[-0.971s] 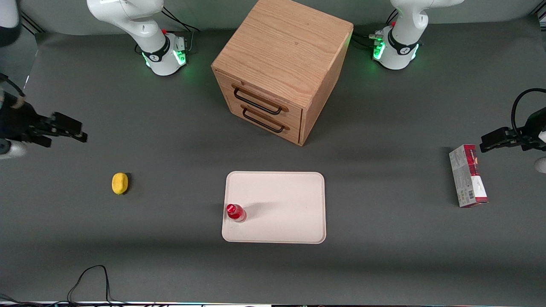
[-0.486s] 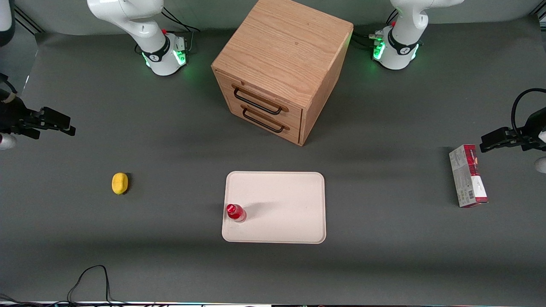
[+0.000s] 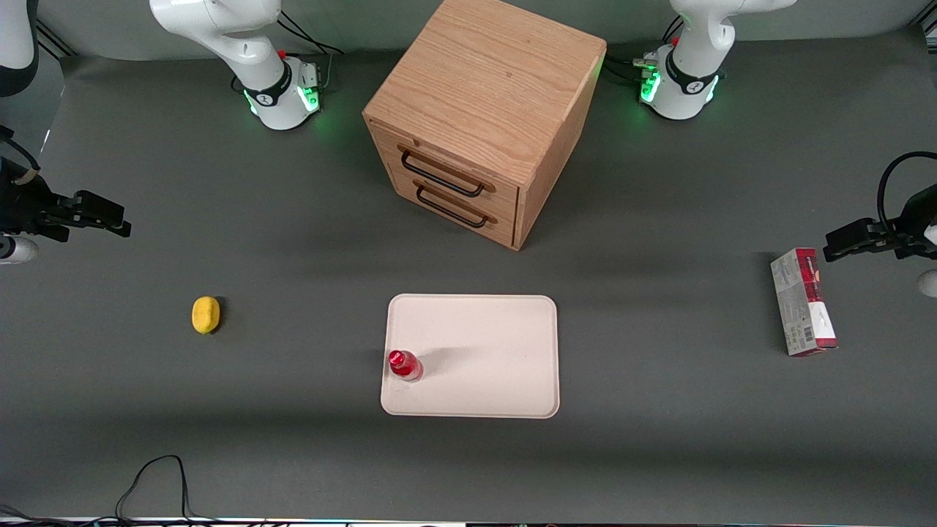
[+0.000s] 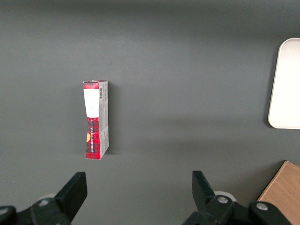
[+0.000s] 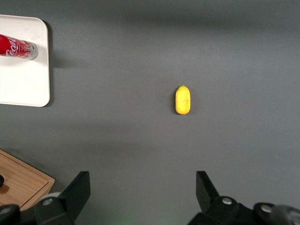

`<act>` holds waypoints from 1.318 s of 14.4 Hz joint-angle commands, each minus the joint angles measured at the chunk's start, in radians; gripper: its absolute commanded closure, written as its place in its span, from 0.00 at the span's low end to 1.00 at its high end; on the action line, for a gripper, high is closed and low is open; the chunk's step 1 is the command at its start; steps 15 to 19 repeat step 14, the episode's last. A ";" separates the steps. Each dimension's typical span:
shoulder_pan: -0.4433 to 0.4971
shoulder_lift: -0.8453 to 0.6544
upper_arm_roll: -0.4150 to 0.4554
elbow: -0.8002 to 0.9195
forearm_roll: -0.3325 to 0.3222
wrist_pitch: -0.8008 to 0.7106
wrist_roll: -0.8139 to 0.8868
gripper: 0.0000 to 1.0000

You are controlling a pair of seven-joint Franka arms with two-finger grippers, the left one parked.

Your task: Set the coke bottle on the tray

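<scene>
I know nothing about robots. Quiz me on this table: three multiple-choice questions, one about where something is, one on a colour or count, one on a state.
1. Where does the coke bottle stand?
A. on the tray
B. on the cabinet
C. beside the carton

2. How many drawer handles does the wooden cabinet show?
A. one
B. two
C. four

3. The gripper, at the working arm's end of the table, is:
A. shut on the bottle
B. shut on the yellow object
C. open, holding nothing

Answers: 1 A, the bottle is inside the tray's rim. 2 B, two dark handles are stacked. 3 C, its fingers are spread in the right wrist view.
</scene>
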 commanded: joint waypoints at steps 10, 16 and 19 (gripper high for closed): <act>0.020 -0.002 -0.024 -0.012 -0.004 0.012 0.004 0.00; 0.020 -0.002 -0.024 -0.011 0.001 0.010 0.004 0.00; 0.020 -0.002 -0.024 -0.011 0.001 0.010 0.004 0.00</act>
